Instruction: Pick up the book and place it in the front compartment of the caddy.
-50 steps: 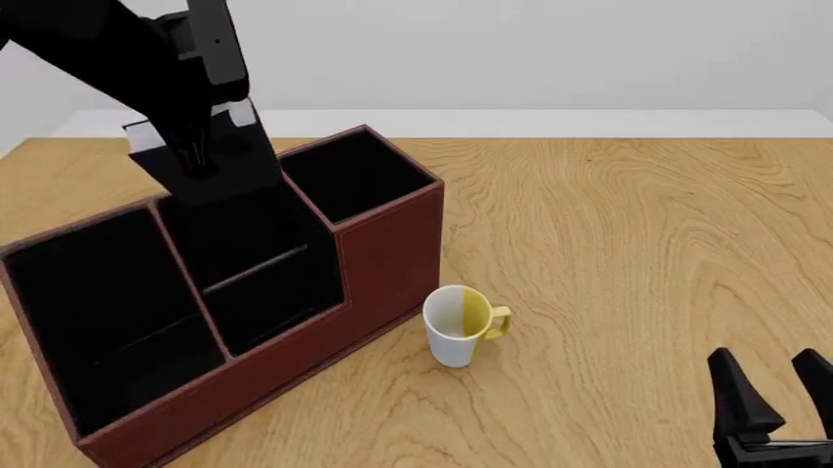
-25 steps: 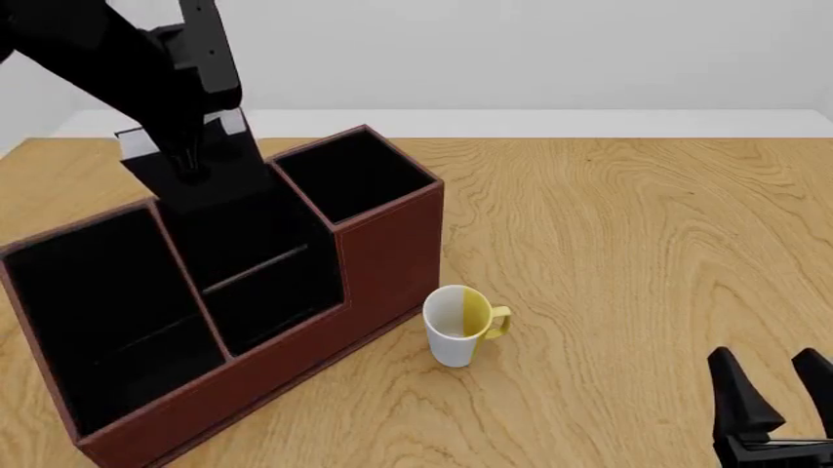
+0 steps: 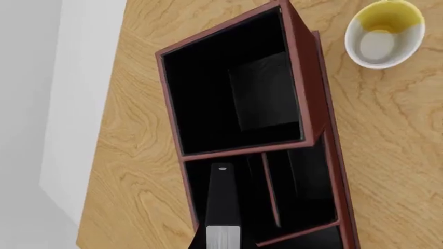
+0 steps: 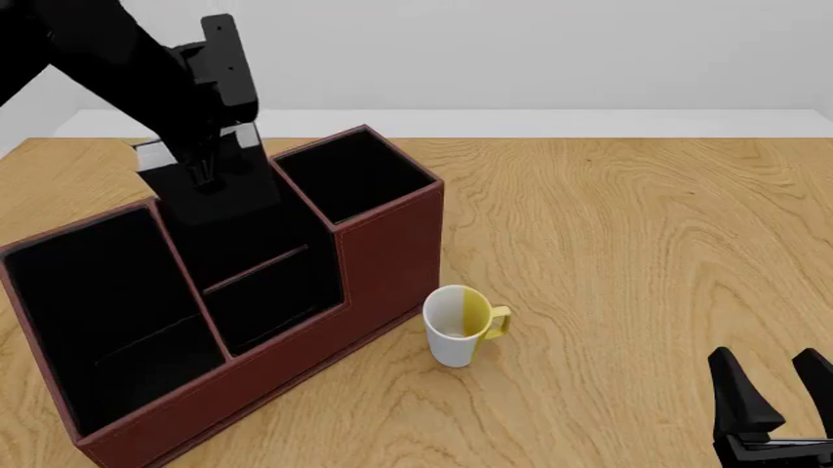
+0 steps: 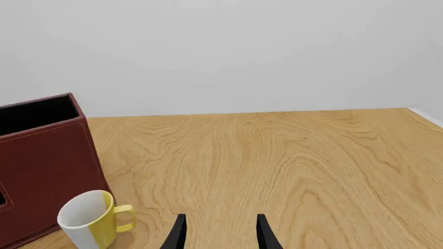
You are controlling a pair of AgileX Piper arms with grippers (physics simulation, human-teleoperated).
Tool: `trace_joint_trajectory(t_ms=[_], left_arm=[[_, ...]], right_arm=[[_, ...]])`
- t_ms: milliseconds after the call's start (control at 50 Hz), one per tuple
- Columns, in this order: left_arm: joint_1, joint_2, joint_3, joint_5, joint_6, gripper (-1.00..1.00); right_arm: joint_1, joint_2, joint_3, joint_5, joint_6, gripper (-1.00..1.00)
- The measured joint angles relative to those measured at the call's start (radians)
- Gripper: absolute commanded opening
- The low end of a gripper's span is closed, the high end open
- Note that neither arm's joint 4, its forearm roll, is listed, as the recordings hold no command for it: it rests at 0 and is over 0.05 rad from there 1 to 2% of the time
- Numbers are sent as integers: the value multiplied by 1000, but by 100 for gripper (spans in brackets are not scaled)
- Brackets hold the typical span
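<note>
My left gripper is shut on the black book and holds it upright, a little tilted, at its top edge. The book's lower end is in the mouth of the middle section of the maroon caddy. In the left wrist view the book shows edge on, with white pages, over the part of that section on the far side of a thin partition from the mug; the caddy lies below. My right gripper is open and empty near the table's front right corner, and it shows in its wrist view.
A white-and-yellow mug stands on the table just right of the caddy's front wall; it also shows in the left wrist view and the right wrist view. The caddy's end wall is left of the right gripper.
The left gripper and the book have shifted slightly right and down towards the caddy's middle section. The right arm has not moved.
</note>
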Motion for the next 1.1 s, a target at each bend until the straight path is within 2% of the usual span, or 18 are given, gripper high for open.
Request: trace_joint_trajectory(t_ms=[260,1100], left_arm=[[-9,15,28,-21,-12,-100],[-28,-21,266,-207,-75,-100]], right_arm=[[-1,2,0,-3,0,100],[-6,-8,1,6,0,100]])
